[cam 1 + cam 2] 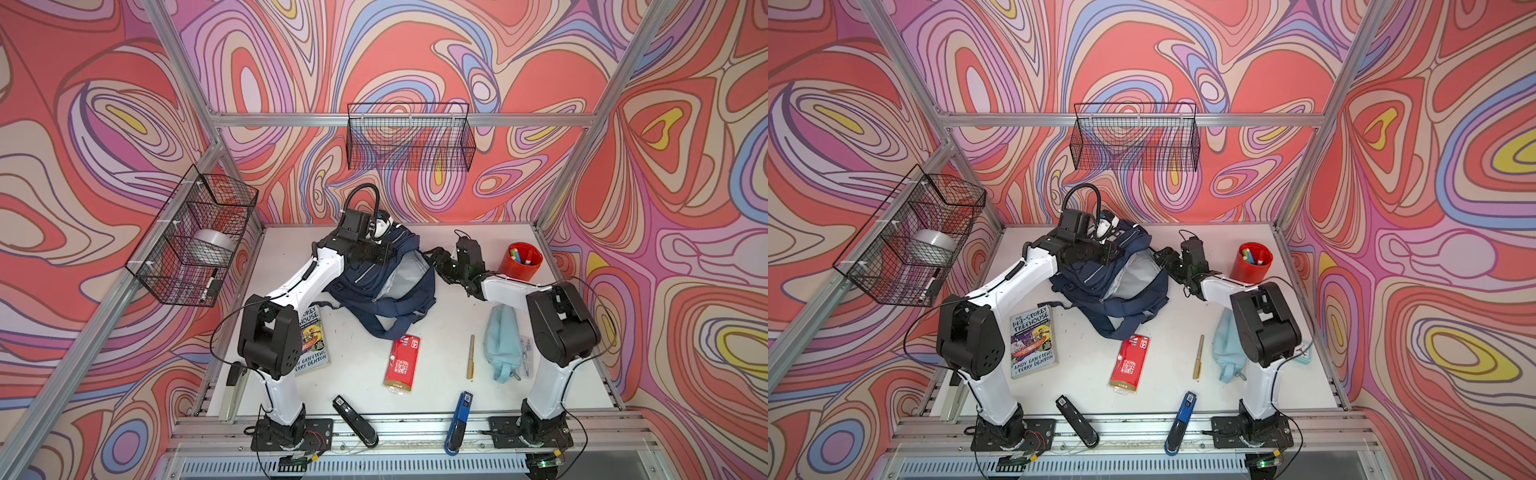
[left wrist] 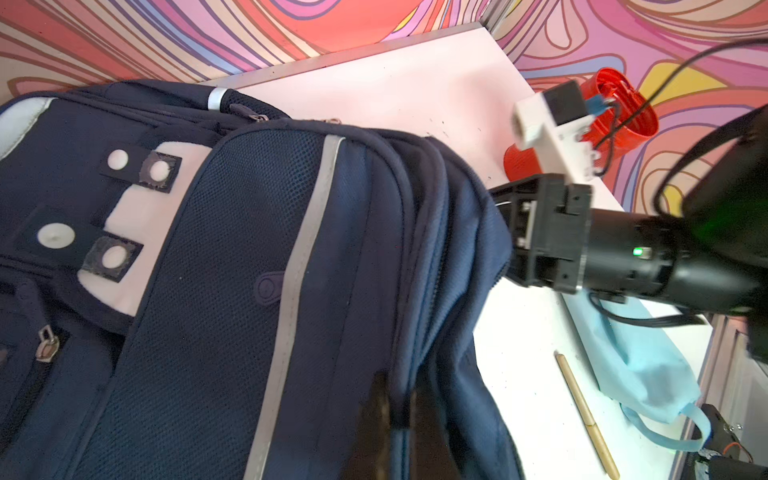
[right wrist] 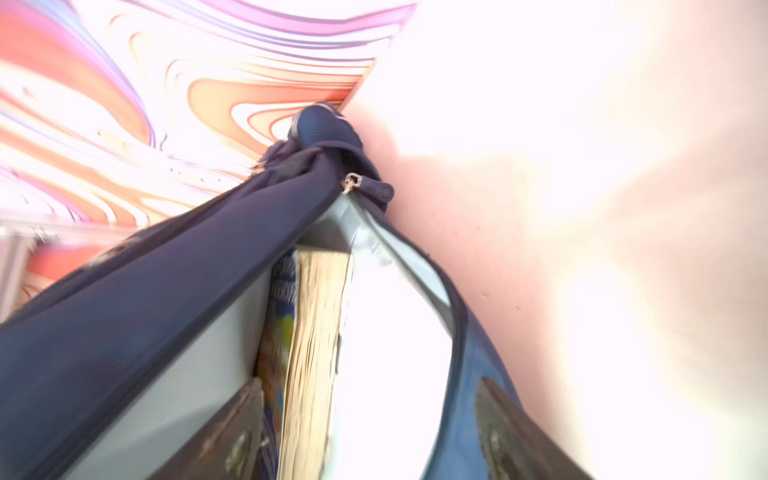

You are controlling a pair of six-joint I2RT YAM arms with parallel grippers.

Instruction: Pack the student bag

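The student bag (image 1: 386, 286) (image 1: 1115, 286), a navy backpack with pale stripes, lies at the back middle of the table with its main compartment unzipped and grey lining showing. My left gripper (image 1: 376, 252) (image 2: 399, 399) is shut on a fold of the bag (image 2: 249, 291) beside the opening, holding it up. At the mouth of the bag (image 3: 166, 270) my right gripper (image 1: 436, 259) (image 3: 374, 415) stands open. A book (image 3: 316, 332) stands on edge inside the bag, between the spread fingers and untouched.
On the table lie a paperback (image 1: 313, 340), red packet (image 1: 403, 363), gold pen (image 1: 471, 357), light blue pouch (image 1: 503, 345), black stapler (image 1: 355, 419) and blue stapler (image 1: 459, 419). A red cup (image 1: 524, 259) stands back right. Wire baskets (image 1: 409, 137) hang on the walls.
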